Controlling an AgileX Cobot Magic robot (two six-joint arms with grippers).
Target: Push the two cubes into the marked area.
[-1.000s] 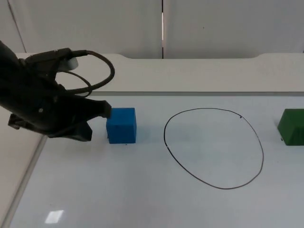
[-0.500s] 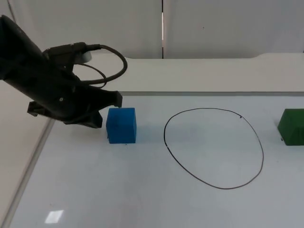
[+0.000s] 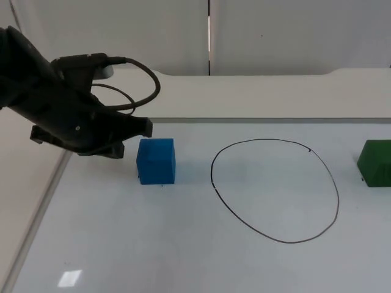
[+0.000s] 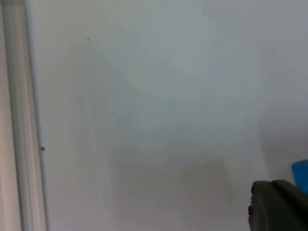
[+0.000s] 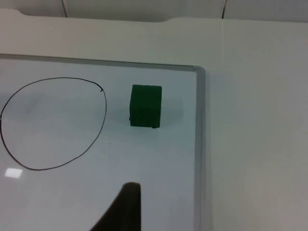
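Left gripper [image 3: 142, 127]: just left of the blue cube [image 3: 156, 161], above the board; finger state cannot be told
Blue cube: on the white board [image 3: 183, 244], left of the drawn circle [image 3: 275, 190], outside it
Green cube [image 3: 376, 163]: right of the circle, outside it, near the board's right edge
Right gripper [image 5: 126, 202]: waits above the board, apart from the green cube; finger state cannot be told

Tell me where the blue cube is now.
In the top view the blue cube sits left of the drawn circle, outside it, just right of the left end effector.
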